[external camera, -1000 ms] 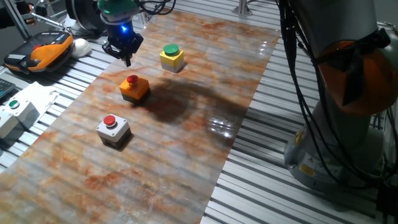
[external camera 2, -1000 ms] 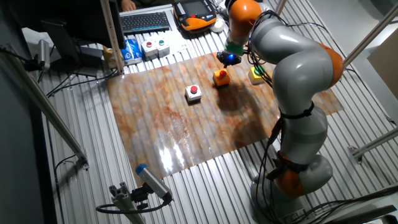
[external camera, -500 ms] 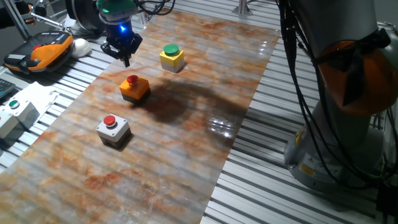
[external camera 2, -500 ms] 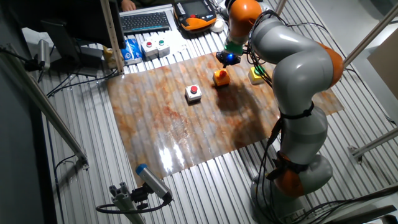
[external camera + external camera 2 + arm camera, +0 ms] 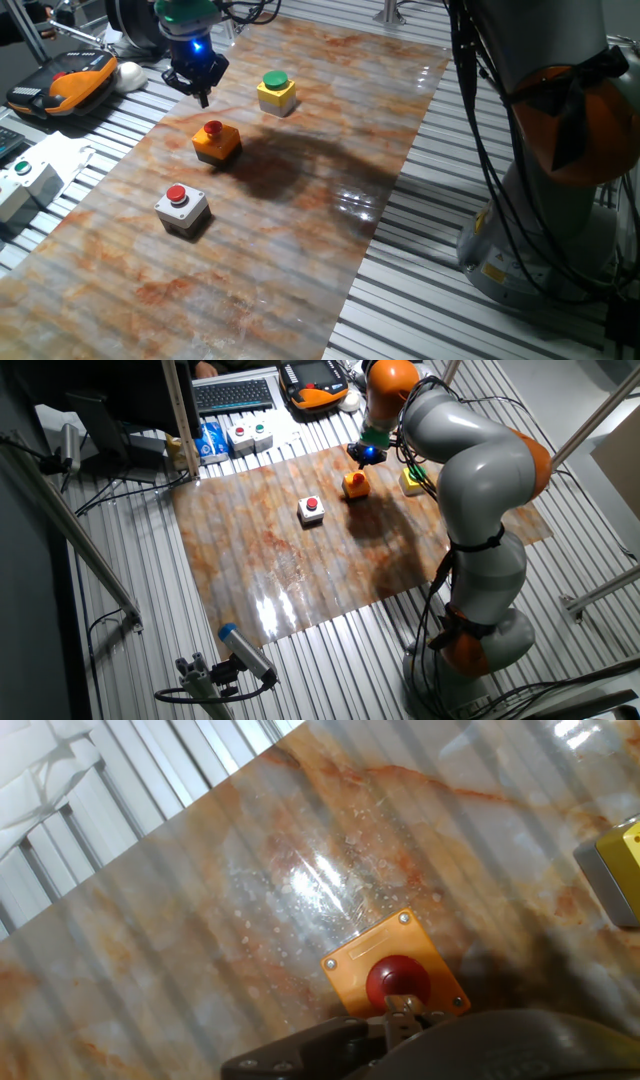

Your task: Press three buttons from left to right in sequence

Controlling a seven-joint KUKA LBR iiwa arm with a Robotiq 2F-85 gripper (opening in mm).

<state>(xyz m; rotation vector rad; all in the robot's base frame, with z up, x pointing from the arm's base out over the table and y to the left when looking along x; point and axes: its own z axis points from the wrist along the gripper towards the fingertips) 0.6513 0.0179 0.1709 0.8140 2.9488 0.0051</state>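
Observation:
Three button boxes stand in a row on the marbled mat (image 5: 300, 230): grey with a red cap (image 5: 182, 208) (image 5: 312, 510), orange with a red cap (image 5: 216, 140) (image 5: 355, 484) (image 5: 395, 975), yellow with a green cap (image 5: 277, 92) (image 5: 411, 481). Only a corner of the yellow box (image 5: 620, 870) shows in the hand view. My gripper (image 5: 204, 95) (image 5: 366, 456) hangs a little above and behind the orange box, apart from its cap. In the hand view the fingertips (image 5: 403, 1008) are pressed together, empty, just over the red cap.
A white box with a small green button (image 5: 25, 180) stands left of the mat on the slatted table. An orange teach pendant (image 5: 70, 85) (image 5: 315, 385) and a keyboard (image 5: 232, 395) lie behind. My arm's base (image 5: 560, 200) stands to the right.

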